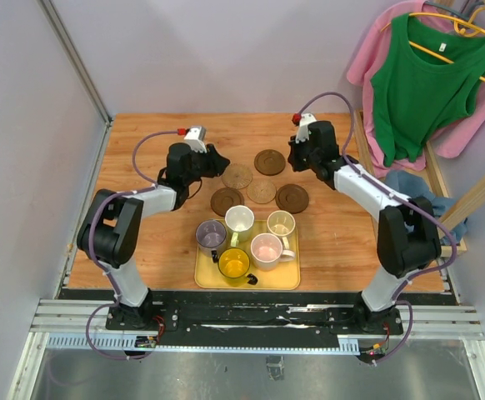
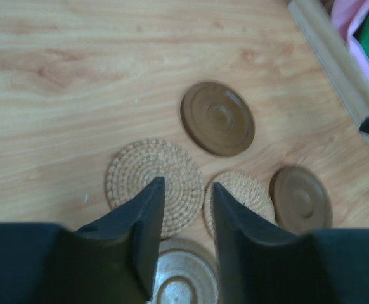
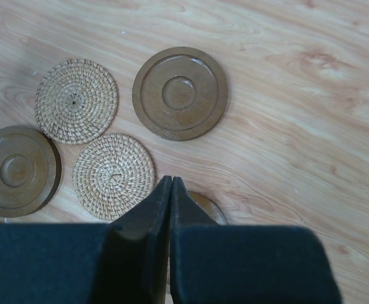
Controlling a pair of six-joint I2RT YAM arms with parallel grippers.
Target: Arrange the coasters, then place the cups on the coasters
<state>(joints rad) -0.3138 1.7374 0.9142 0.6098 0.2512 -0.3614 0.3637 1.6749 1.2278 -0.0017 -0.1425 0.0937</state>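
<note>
Five coasters lie in a cluster at mid-table: three dark brown (image 1: 269, 162) (image 1: 226, 201) (image 1: 292, 198) and two woven tan (image 1: 237, 176) (image 1: 261, 192). The cups stand together on a yellow tray (image 1: 288, 279): grey-purple (image 1: 211, 236), white (image 1: 239, 219), cream (image 1: 281, 223), pink (image 1: 266, 248), yellow (image 1: 233, 263). My left gripper (image 2: 187, 183) hovers over the left tan coaster (image 2: 134, 171), its jaws narrowly apart with nothing between them. Shut and empty, my right gripper (image 3: 170, 180) hangs over a dark coaster (image 3: 210, 206) that its fingers mostly hide, beside a tan coaster (image 3: 113, 176).
The tray sits at the near middle of the wooden table (image 1: 142, 142). A raised wooden rail (image 2: 336, 57) runs along the table's right side, with green (image 1: 422, 83) and pink clothes hanging past it. White walls close the left and back.
</note>
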